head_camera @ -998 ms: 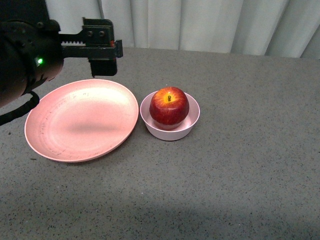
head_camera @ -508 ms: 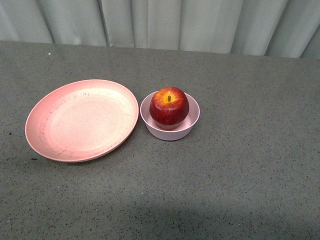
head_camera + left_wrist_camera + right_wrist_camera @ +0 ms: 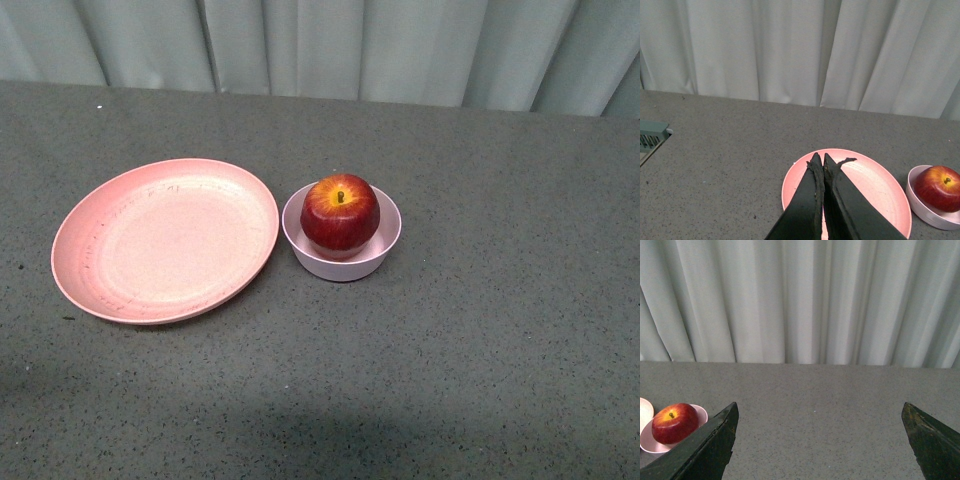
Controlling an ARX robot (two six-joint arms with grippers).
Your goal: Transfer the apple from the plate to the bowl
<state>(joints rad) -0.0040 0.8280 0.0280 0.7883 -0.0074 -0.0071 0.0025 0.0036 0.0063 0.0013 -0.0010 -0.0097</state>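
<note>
Front view shows the apple sitting in the bowl beside the bare plate, so keep your closed left tool and wide-open right tool clear behind them.

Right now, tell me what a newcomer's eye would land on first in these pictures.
The dark-red apple with its yellow-orange patch grabs the eye first, sitting in the small pale-pink bowl near the middle of the grey table. Just to the bowl's left lies the wide salmon-pink plate, bare. In the wrist views, the left gripper is pressed shut back from the plate, while the right gripper stands wide open.
</note>
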